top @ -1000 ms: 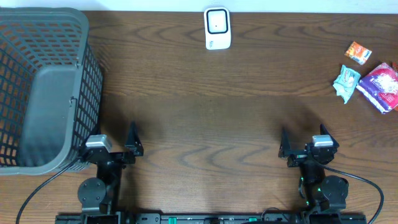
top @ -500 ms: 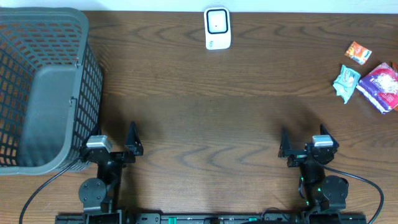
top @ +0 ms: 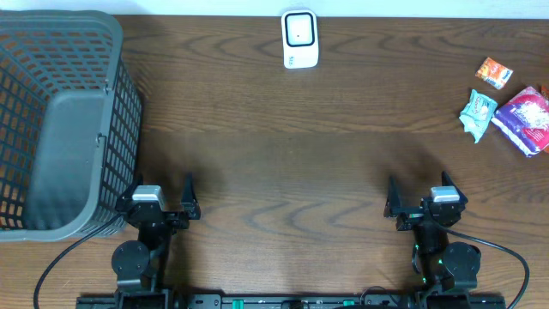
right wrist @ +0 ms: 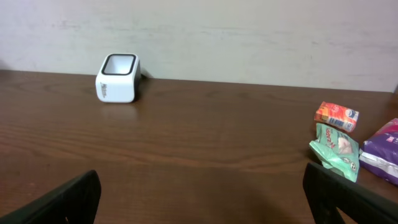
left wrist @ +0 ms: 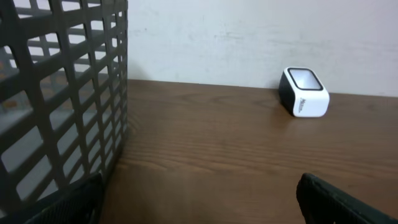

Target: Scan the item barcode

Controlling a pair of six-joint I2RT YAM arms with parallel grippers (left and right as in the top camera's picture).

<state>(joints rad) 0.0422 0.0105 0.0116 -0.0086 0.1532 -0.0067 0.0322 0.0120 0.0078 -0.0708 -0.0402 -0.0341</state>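
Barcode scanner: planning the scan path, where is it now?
Overhead view: the white barcode scanner stands at the far edge, centre, between the grey basket at left and the snack packets at right.

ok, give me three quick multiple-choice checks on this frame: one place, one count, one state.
1. Where is the scanner? A near left corner; B far edge, middle; C near right corner.
2. How many packets lie at the right? A one; B two; C three.
3. The left gripper and right gripper are: A open, empty; B shut on a packet; C shut, empty.
Answers: B, overhead shows it at the far edge; C, orange, green and purple ones lie there; A, both spread with nothing between.
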